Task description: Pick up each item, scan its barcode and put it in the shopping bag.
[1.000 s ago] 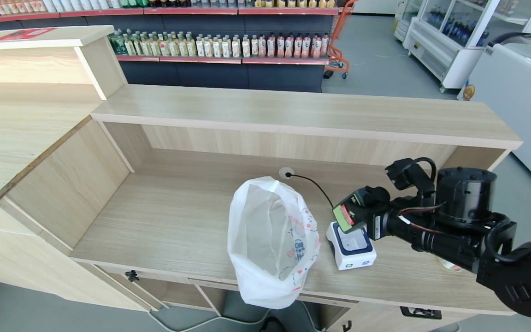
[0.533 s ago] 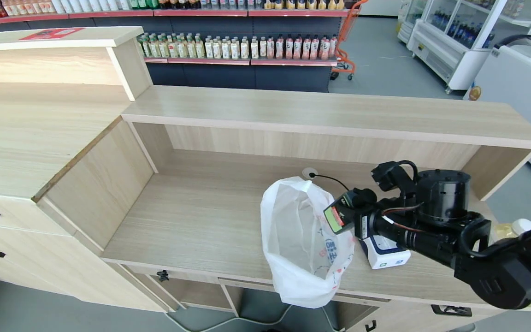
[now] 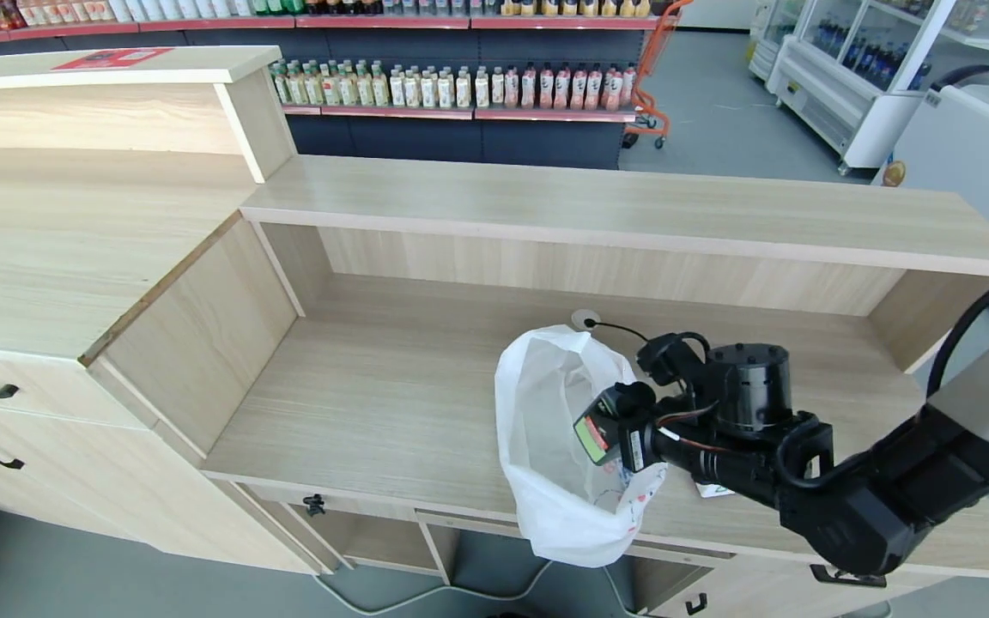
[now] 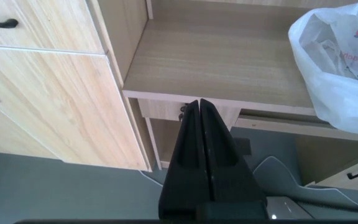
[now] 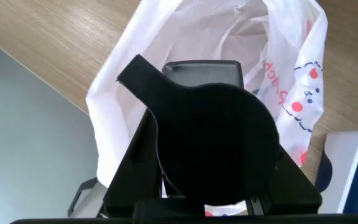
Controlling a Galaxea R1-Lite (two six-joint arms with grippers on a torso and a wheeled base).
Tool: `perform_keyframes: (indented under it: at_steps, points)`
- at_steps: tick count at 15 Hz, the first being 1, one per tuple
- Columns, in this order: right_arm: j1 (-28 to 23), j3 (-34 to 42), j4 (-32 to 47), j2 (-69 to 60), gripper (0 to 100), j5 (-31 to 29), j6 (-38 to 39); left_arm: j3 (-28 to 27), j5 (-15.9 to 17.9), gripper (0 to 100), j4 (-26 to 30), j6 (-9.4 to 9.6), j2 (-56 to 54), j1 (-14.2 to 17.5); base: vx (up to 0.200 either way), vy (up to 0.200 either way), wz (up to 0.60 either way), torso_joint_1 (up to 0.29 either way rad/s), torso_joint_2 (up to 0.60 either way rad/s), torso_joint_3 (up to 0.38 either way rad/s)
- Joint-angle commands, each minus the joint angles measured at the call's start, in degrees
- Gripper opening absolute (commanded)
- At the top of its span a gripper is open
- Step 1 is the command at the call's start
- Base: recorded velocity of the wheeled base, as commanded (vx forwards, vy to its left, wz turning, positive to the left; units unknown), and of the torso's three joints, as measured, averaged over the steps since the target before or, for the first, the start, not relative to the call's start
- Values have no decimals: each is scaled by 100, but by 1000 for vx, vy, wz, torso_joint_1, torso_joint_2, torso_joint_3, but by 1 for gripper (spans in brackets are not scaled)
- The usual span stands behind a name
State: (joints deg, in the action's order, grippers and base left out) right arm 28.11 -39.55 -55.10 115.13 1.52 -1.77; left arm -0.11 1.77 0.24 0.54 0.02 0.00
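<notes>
— How is the left tool [image 4: 199,124] held?
— It is held high, out in front of the bench's [image 3: 391,403] front edge, fingers pressed together on nothing; it is judged to be parked clear of the work
— And the shopping bag [image 3: 546,403]?
— It is stood at the front edge with its mouth propped open upward, so that things can be dropped in from above
— Where is the item [image 3: 593,433] found?
— It is pinched in the right tool [image 3: 619,421], just over the bag's mouth; the drop is judged to be the step in hand
— The scanner [image 3: 712,491]?
— It is set just beside the bag, toward the bench's right end, largely hidden by the arm, so that scanning and bagging lie close together
</notes>
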Motion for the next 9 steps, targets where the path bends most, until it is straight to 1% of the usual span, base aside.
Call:
perform_keyframes:
  at_steps: [1,4,6,9]
  points:
    - [133,-27,-62,352,0,-21,-104,2,-1,0,2,-1,-2,0,0,0,0,0,0,0]
    - [186,-9,-748,968,0,-29,-535,2,-1,0,2,-1,-2,0,0,0,0,0,0,0]
    - [168,17,-818,1223,0,-56,-772,2,8,0,2,-1,-2,0,0,0,0,0,0,0]
    - [186,-18,-827,1495,0,-170,-790,2,-1,0,2,-1,-2,0,0,0,0,0,0,0]
